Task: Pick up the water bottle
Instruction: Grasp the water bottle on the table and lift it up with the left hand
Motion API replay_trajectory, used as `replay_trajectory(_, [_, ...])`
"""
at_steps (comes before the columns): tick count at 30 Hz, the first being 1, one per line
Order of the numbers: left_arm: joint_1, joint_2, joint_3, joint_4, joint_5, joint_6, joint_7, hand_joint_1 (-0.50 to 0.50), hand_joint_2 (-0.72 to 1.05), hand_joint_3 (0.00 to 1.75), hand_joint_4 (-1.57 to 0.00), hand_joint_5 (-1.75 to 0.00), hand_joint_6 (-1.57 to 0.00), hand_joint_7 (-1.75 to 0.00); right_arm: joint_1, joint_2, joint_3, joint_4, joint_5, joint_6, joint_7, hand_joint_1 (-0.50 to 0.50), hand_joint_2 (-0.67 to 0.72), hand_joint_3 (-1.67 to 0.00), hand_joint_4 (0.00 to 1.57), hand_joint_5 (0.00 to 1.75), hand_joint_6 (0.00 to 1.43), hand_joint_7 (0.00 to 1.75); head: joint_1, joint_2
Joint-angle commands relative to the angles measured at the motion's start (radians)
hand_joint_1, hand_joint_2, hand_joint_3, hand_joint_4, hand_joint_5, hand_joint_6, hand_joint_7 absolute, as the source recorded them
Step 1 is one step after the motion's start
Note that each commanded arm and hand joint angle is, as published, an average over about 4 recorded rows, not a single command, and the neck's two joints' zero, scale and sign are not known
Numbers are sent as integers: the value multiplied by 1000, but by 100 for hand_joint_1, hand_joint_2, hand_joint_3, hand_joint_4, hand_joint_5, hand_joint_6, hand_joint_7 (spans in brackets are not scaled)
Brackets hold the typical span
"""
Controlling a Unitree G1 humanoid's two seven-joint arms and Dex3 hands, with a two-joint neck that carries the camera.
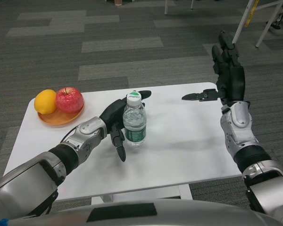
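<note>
The white tabletop (pixel 188 146) fills the near part of the head view, its rounded far corners set against a floor of grey carpet tiles (pixel 122 44) in darker and lighter patches. At the top right of the room stand white frame legs (pixel 269 23) on that carpet.

On the far left of the tabletop sits a shallow orange plate (pixel 54 119). In it lie a yellow-orange fruit (pixel 45 101) on the left and a red apple (pixel 69 99) on the right, the two touching.

The water bottle (pixel 134 118) stands upright near the middle of the tabletop, clear, with a green label band and a white cap. The left hand (pixel 117 120) lies just beside it on its left, palm toward the bottle: the fingers reach round behind the cap and the thumb hangs down along the near left side of the label. Whether they press on the bottle cannot be told. The bottle's base rests on the tabletop.

The right hand (pixel 226 77) is raised over the right edge of the tabletop, well apart from the bottle, released, fingers pointing up and the thumb stretched left, holding nothing.
</note>
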Motion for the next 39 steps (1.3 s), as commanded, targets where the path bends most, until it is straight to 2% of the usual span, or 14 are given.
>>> replay_trajectory(1, [-18,2,-16,4,-41,-7,30,-23,-26,9,0,0,0,-54,4,3,-11,-9,1,-11,-3,-33,-3,-8,0,0,0,7,-3,-2])
replay_trajectory(4, [-18,2,-33,4,-75,-8,50,-18,-10,9,0,-10,0,-63,4,3,-13,-6,1,-11,-3,-33,-3,-8,0,0,0,7,-6,-7])
replay_trajectory(6, [-18,2,-40,5,-77,-8,57,-12,16,9,0,-36,0,-73,4,3,-14,-4,1,-11,-3,-33,-3,-8,0,0,0,7,-6,-9])
replay_trajectory(7, [-19,2,-41,6,-77,-8,61,-11,23,9,0,-51,-1,-79,4,3,-15,-3,1,-11,-3,-33,-3,-8,0,0,0,7,-6,-10])
replay_trajectory(8, [-19,2,-43,6,-77,-8,64,-5,34,9,0,-80,-5,-89,4,3,-16,-3,1,-11,-3,-33,-3,-8,0,0,0,7,-7,-11])
replay_trajectory(11, [-21,2,-45,7,-77,-8,78,12,56,9,0,-149,-22,-119,4,3,-18,-2,1,-11,-3,-30,-3,-8,0,0,0,7,-8,-12])
replay_trajectory(14, [-22,2,-45,11,-77,-8,90,17,69,13,-3,-175,-35,-133,5,3,-20,0,1,-11,-3,-29,-3,-8,0,0,0,7,-6,-15])
replay_trajectory(17, [-20,2,-46,14,-77,-8,95,20,69,17,-7,-175,-41,-133,5,3,-19,0,1,-11,-3,-27,-3,-8,0,0,0,7,-5,-15])
replay_trajectory(19, [-20,2,-46,15,-77,-8,95,22,69,22,-11,-175,-48,-140,5,3,-19,0,1,-11,-3,-25,-3,-8,0,0,0,7,-3,-15])
replay_trajectory(23, [-19,2,-46,18,-77,-8,96,27,65,26,-25,-175,-73,-164,6,3,-19,-1,1,-11,-3,-25,-3,-8,0,0,0,7,-3,-15])
replay_trajectory(26, [-13,2,-38,20,-78,-13,95,34,60,26,-40,-175,-91,-168,10,3,-19,-2,1,-11,-3,-25,-3,-8,0,0,0,7,-3,-16])
replay_trajectory(30, [-2,2,-16,17,-79,-37,94,43,52,26,-51,-175,-96,-166,14,5,-20,-4,1,-12,-4,-25,-3,-8,0,0,0,7,1,-13])
replay_trajectory(33, [10,5,4,-1,-78,-51,91,49,52,26,-56,-175,-97,-161,18,5,-21,-7,1,-11,-4,-23,-3,-8,0,0,0,7,5,-13])
replay_trajectory(39, [35,33,74,-117,-57,-47,89,50,52,26,-56,-175,-88,-161,22,5,-24,-10,1,-13,-4,-21,-3,-8,0,0,0,7,13,2])
